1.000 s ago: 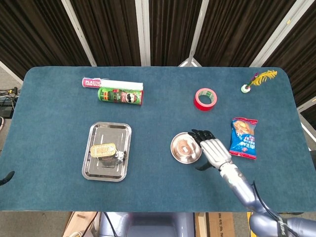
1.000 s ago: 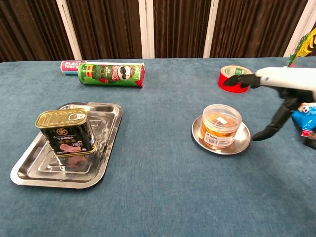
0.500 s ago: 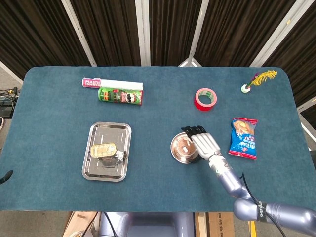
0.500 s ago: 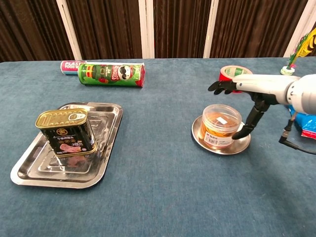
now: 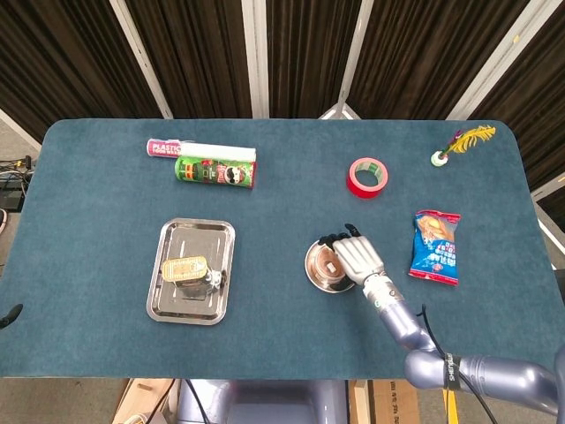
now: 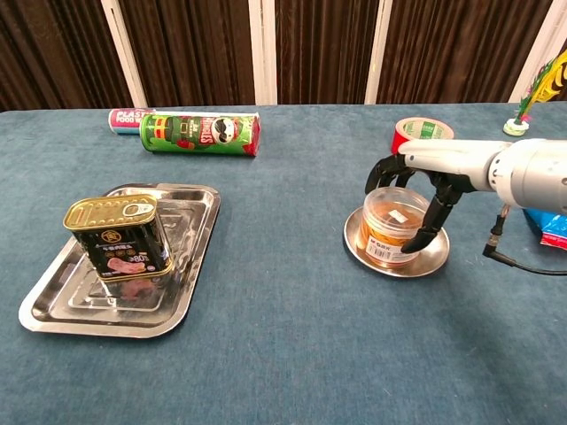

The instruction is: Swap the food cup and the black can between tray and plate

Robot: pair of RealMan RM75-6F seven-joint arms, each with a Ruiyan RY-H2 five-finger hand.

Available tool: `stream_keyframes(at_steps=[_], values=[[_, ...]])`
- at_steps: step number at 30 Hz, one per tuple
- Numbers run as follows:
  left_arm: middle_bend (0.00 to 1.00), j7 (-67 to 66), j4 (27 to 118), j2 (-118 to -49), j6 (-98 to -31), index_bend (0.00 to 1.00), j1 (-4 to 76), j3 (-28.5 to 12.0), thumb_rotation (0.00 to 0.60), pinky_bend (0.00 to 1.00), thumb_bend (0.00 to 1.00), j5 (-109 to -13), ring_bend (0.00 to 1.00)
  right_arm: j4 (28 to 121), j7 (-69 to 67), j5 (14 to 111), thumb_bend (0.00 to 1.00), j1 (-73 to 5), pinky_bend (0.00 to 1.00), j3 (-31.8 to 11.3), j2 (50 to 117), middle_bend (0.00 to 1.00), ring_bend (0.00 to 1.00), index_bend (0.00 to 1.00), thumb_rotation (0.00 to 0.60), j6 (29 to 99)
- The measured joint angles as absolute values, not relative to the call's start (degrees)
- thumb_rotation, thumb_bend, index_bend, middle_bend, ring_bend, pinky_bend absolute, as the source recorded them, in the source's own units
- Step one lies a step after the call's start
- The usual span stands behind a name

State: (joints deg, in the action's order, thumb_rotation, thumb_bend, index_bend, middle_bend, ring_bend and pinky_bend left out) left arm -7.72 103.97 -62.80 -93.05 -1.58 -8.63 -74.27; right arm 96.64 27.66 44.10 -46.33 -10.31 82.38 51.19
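Observation:
The clear food cup [image 6: 394, 221] with orange contents stands on the small round metal plate [image 6: 359, 243]. My right hand [image 6: 434, 168] reaches over it from the right. Its fingers curl down behind the far rim and the thumb lies against the near right side. From the head view the hand [image 5: 353, 256] covers only the right part of the cup [image 5: 327, 263] and plate [image 5: 311, 265]. The black can [image 6: 120, 235] with a gold lid stands upright on the steel tray [image 6: 190, 266] at the left, seen from above as can [image 5: 184, 268] and tray [image 5: 221, 238]. Only the head view shows my left hand, a fingertip at the left edge.
A green chip tube [image 6: 199, 133] and a pink tube [image 6: 124, 117] lie at the back left. Red tape [image 6: 423, 131] sits just behind the plate. A blue snack bag [image 5: 435, 247] lies right of the plate, and a feather toy [image 5: 463, 141] is at the far right corner.
My right hand moved left from beside the plate to over the cup, and its spread fingers curled down around it. Cup, can and tray stay put.

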Motion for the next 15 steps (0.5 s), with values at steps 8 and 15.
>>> stream_keyframes(at_steps=[8, 15], values=[[0.0, -7.19, 104.06, -62.58, -92.93, 0.19, -1.62, -8.72, 0.6, 0.05, 0.19, -74.08, 0.0, 95.68, 28.77, 44.53, 0.04, -46.99, 0.0, -9.96, 83.57, 0.39, 0.34, 0.43, 0.6, 53.82], [0.0, -6.65, 103.93, -62.44, -92.71, 0.19, -1.57, -9.0, 0.6, 0.05, 0.19, -73.53, 0.0, 95.89, 29.37, 45.41, 0.04, -47.98, 0.0, -10.85, 84.61, 0.39, 0.34, 0.43, 0.6, 55.51]])
